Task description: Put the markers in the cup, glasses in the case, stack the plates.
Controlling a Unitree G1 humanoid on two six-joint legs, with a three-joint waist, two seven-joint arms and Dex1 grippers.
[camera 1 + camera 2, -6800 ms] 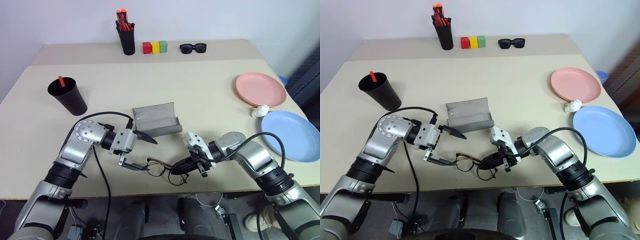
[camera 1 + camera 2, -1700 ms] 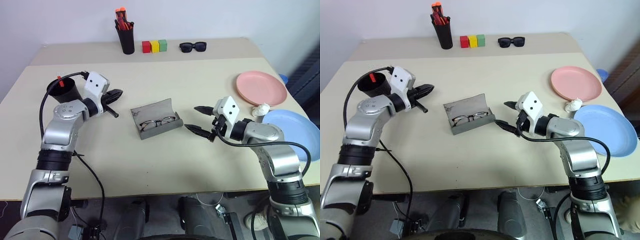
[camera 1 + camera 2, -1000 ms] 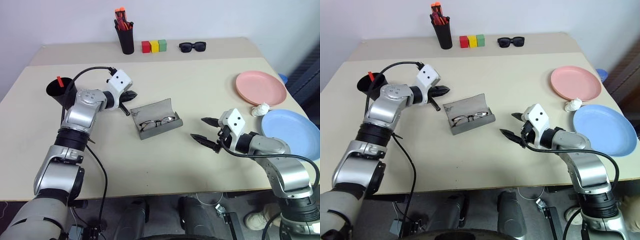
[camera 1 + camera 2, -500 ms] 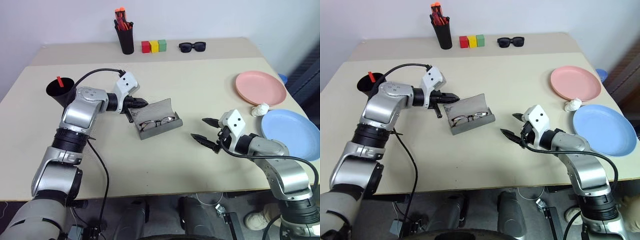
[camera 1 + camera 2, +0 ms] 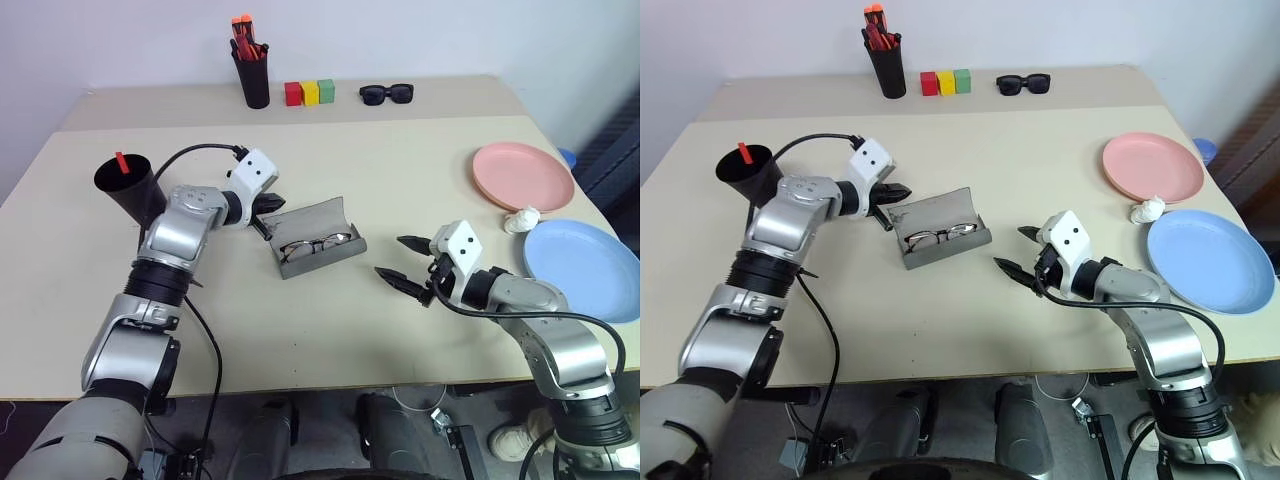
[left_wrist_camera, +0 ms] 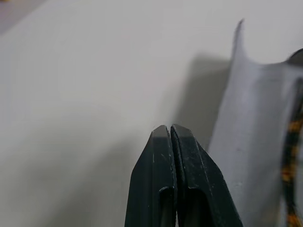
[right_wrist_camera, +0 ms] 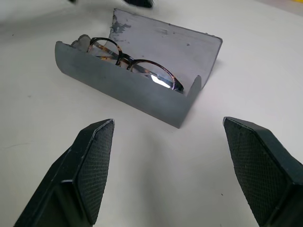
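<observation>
With its two black fingers pressed flat together and nothing between them, the left gripper [image 6: 170,135] sits just behind the raised lid of the grey case [image 5: 318,246]. Inside that open case lie the glasses [image 7: 132,64]. Facing the case's front from the other side, a little apart, the right gripper [image 5: 403,261] hangs spread wide and empty. Beyond it sit the pink plate [image 5: 522,176] and blue plate [image 5: 583,268]; behind the left gripper's arm stands the cup [image 5: 128,188].
</observation>
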